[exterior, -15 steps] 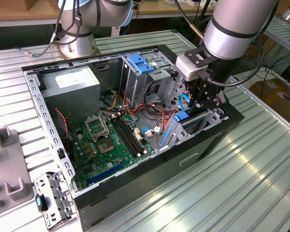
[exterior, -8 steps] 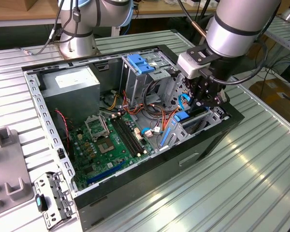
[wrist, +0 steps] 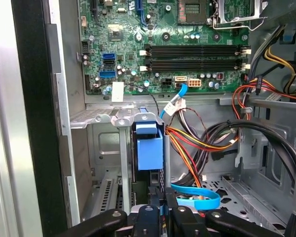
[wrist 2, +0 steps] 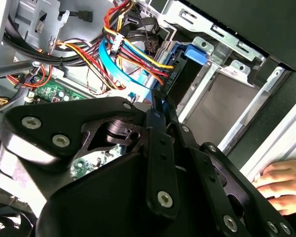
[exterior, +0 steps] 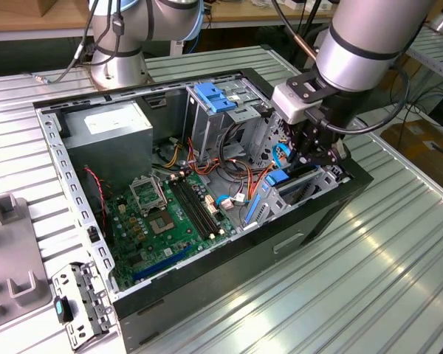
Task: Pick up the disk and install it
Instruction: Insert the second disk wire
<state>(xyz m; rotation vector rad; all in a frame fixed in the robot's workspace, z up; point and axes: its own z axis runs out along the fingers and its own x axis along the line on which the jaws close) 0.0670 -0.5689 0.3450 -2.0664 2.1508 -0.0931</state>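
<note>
Looking across the exterior view, we saw an open computer case (exterior: pixel 207 184) lying on the ribbed metal bench (exterior: pixel 399 243), filling the middle of the frame, with the robot's hand (exterior: pixel 315 156) reaching down into its right-hand corner. Below the hand stood the disk (exterior: pixel 280 189), on edge in a grey metal bay (exterior: pixel 321 181), one blue rail showing on its near side. In the first wrist view the disk (wrist: pixel 149 148) sat at lower centre with its blue rail and tab facing us, upright between grey bay walls, and the hand (wrist: pixel 158 210) rose from the bottom edge with its fingers drawn close on the disk's lower end. We judged the hand clamped on the disk, though the contact itself was partly hidden. In the second wrist view the dark links of the hand (wrist 2: pixel 160 106) crossed the middle, their tip at the disk's (wrist 2: pixel 180 61) blue rail. A person's hand (wrist 2: pixel 281 185) rested on the bench beside the case at the right of that frame.

The green motherboard (exterior: pixel 170 214) lay at centre left of the exterior view, and a grey power-supply box (exterior: pixel 111 133) sat at upper left.
</note>
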